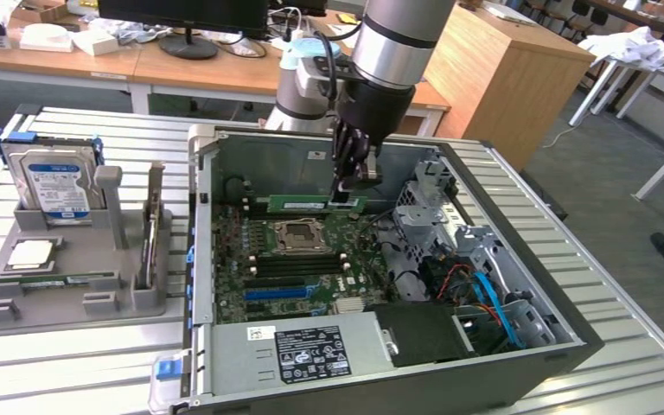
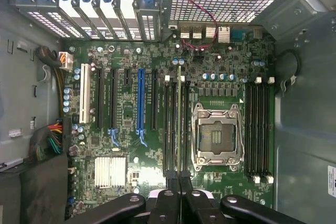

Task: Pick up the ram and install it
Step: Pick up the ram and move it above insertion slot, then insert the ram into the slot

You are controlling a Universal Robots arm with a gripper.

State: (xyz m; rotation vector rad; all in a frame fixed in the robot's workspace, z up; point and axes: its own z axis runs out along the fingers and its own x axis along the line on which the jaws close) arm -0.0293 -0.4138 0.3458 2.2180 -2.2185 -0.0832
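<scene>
Pinching the ram (image 1: 307,205) in the claw (image 1: 347,185), jaws pressed tight on the stick's upper edge near its end toward the exterior view's right. Holding that green stick level and on edge inside the open computer case (image 1: 274,164), white sticker facing the exterior camera. Hanging low over the motherboard (image 1: 231,285), just behind the CPU socket (image 1: 297,233) as the exterior view has it. Showing in the wrist view as a thin edge-on strip, the ram (image 2: 179,114), reaching out from the claw (image 2: 180,181) in line with the black memory slots (image 2: 170,129), between the blue slot (image 2: 140,100) and the CPU socket (image 2: 217,136); touching a slot or hovering just above it, impossible to tell. Lying farther out on the board, a silver heatsink (image 2: 110,171). Sitting along the case's near edge in the exterior view, the power supply (image 1: 297,350). Standing well apart on the exterior view's left, a grey holder (image 1: 136,298) carrying an upright hard drive (image 1: 53,181) and a second green stick (image 1: 61,279) lying flat. Resting under it all, a slatted metal table (image 1: 32,380).
</scene>
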